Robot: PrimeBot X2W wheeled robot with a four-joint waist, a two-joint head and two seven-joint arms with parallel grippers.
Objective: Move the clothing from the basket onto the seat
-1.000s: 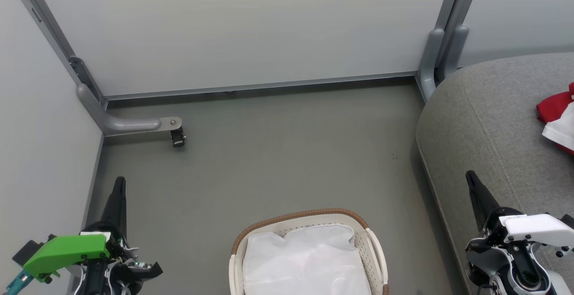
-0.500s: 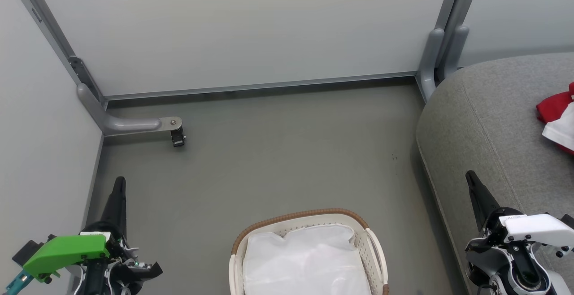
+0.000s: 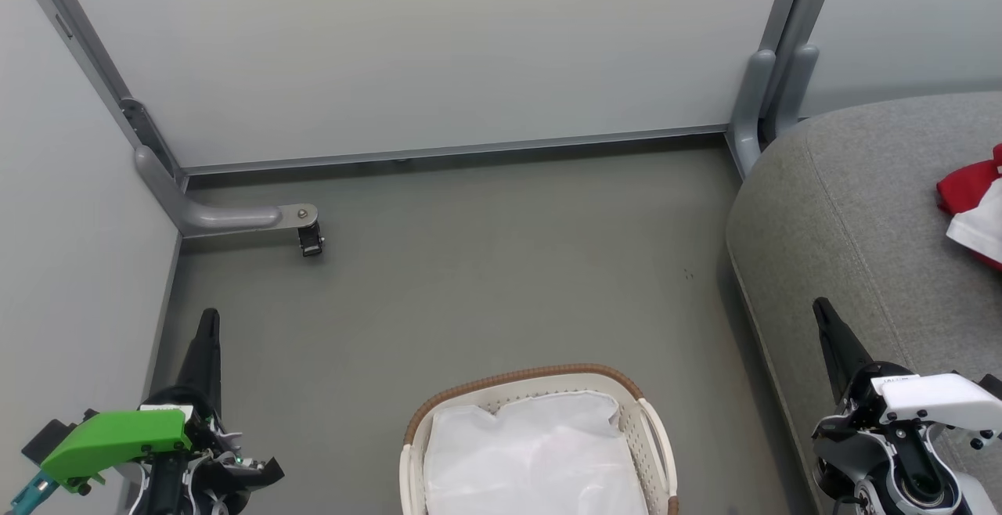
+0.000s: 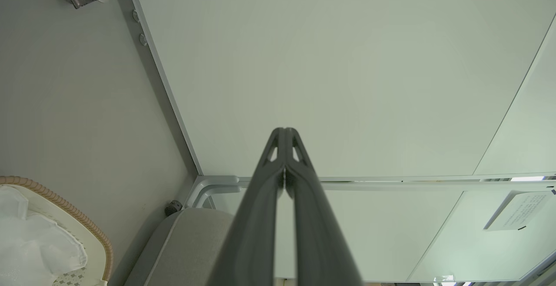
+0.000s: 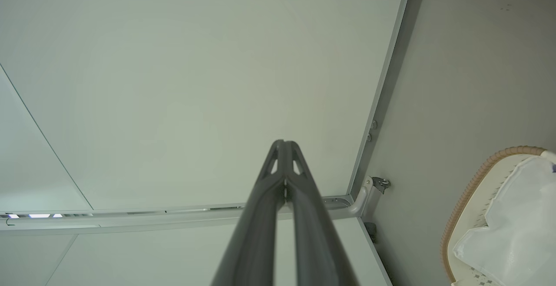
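Head view, one basket (image 3: pixel 517 378), one clothing item (image 3: pixel 967 186) on seat (image 3: pixel 853 202), two closed grippers (image 3: pixel 209 319) (image 3: pixel 822 310)

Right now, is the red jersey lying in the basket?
No, the red jersey lies on the grey seat, while the basket holds its white liner.

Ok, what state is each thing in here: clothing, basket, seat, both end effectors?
clothing: lying on the seat, out of the basket
basket: upright on the floor, holding its white liner, no clothing
seat: bearing the clothing
left end effector: shut, empty
right end effector: shut, empty
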